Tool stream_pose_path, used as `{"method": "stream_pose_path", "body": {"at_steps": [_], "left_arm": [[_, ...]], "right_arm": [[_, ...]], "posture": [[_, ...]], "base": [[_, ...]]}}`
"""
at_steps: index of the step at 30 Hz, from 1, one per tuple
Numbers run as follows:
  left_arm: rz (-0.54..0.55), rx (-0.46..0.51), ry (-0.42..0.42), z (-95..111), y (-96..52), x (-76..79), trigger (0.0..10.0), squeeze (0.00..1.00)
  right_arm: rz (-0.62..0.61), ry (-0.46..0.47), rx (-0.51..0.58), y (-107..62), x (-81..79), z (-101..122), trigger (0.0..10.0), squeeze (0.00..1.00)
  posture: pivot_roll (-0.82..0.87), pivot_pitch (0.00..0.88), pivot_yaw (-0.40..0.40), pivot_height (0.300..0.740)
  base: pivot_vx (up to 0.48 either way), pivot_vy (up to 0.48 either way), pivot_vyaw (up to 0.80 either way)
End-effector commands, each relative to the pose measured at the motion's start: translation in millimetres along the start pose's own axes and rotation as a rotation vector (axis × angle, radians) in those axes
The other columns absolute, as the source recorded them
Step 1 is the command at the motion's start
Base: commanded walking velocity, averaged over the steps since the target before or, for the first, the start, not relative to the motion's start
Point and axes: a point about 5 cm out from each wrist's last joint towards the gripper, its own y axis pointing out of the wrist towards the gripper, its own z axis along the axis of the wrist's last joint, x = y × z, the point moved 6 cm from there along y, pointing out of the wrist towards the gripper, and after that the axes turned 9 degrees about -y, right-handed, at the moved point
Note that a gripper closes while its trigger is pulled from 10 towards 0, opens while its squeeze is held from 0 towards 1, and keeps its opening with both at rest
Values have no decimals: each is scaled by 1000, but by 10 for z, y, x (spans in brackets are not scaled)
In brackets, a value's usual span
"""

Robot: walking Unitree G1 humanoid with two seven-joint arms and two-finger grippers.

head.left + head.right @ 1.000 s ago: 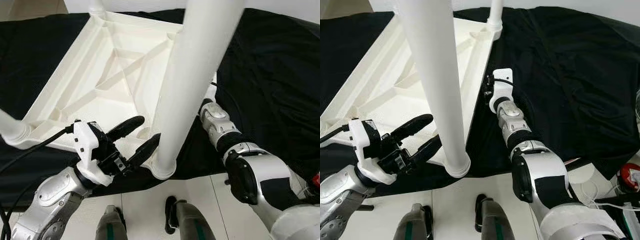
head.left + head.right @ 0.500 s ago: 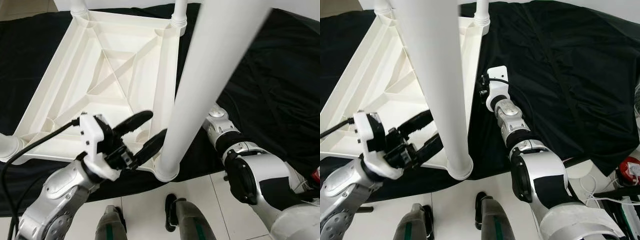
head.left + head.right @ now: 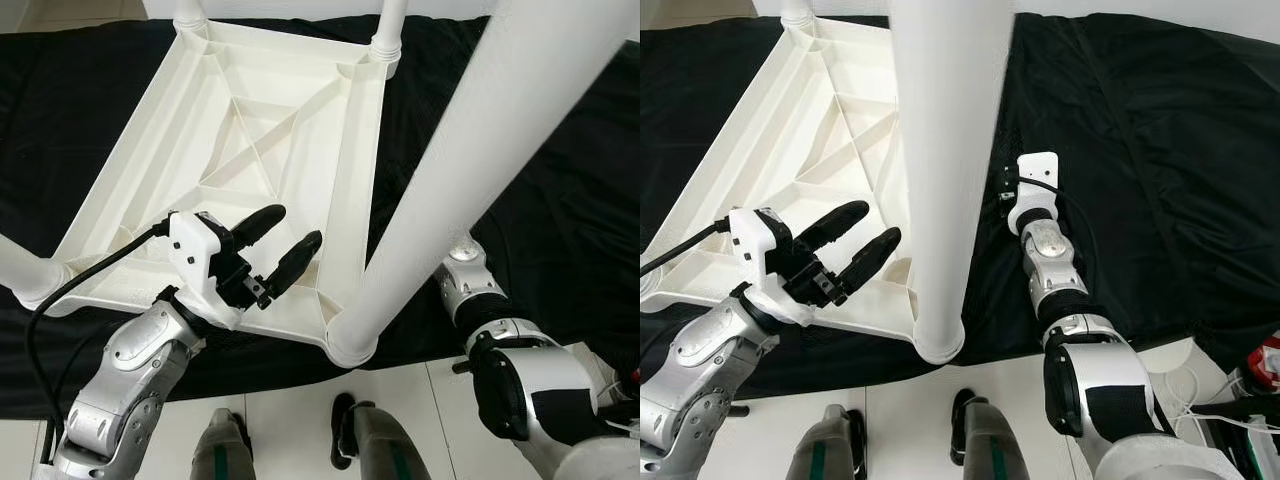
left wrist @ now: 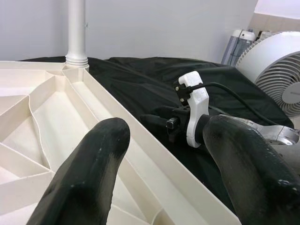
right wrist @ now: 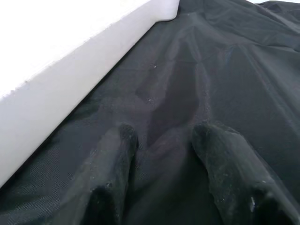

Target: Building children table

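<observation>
white table (image 3: 250, 130) inverted; left hand (image 3: 281, 243) spread, pulled back from near leg (image 3: 450, 190).

Bright, even indoor light; head views sharp.
The white table leg (image 3: 470, 180) looms overexposed and soft up close; both wrist views blur their near black fingers (image 4: 89, 173).

Black cloth (image 5: 220, 70), white table edge (image 5: 70, 70), parted right claw (image 5: 161, 187)

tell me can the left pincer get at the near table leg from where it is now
Probably yes. The left pincer hovers open over the upturned tabletop's underside, and the near table leg stands just to its right in the corner socket. Nothing lies between them; the right pincer sits low on the black cloth beyond.
</observation>
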Motion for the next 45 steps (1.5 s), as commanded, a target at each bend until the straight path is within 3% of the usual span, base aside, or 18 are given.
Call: {"method": "stream_pose_path", "body": {"at_steps": [1,2,10,18,22,40,43,44,45], "left_arm": [[42,-128,-23,-259,45,-184,10000,0],[46,-157,-19,-312,59,-223,10000,0],[-12,-234,18,-439,14,-284,10000,0],[19,-235,38,-441,36,-368,10000,0],[24,-225,36,-425,45,-373,10000,0],[50,-204,73,-370,11,-451,10000,0],[47,-195,49,-360,12,-458,10000,0],[39,-190,23,-353,7,-451,10000,0],[39,-190,23,-353,7,-451,10000,0]], "right_arm": [[-23,98,28,-471,66,-145,10000,0],[-33,115,53,-589,94,-107,10000,0],[-11,150,104,-864,150,12,10000,0],[-19,137,115,-854,236,32,10000,0],[-18,155,126,-883,268,175,10000,0],[24,155,108,-888,246,222,10000,0],[31,168,105,-894,232,221,10000,0],[40,176,102,-900,218,221,10000,349],[40,176,102,-900,218,221,10000,349]], "posture": [[15,134,-23,740],[15,134,-23,740],[-13,100,-14,740],[-11,96,-11,740],[-7,96,-14,740],[19,98,-34,740],[21,97,-36,740],[21,97,-36,740],[21,97,-36,740]], "base": [[0,0,0],[0,0,0],[0,0,0],[0,0,0],[0,0,0],[0,0,0],[0,0,0],[0,0,0],[0,0,0]]}}
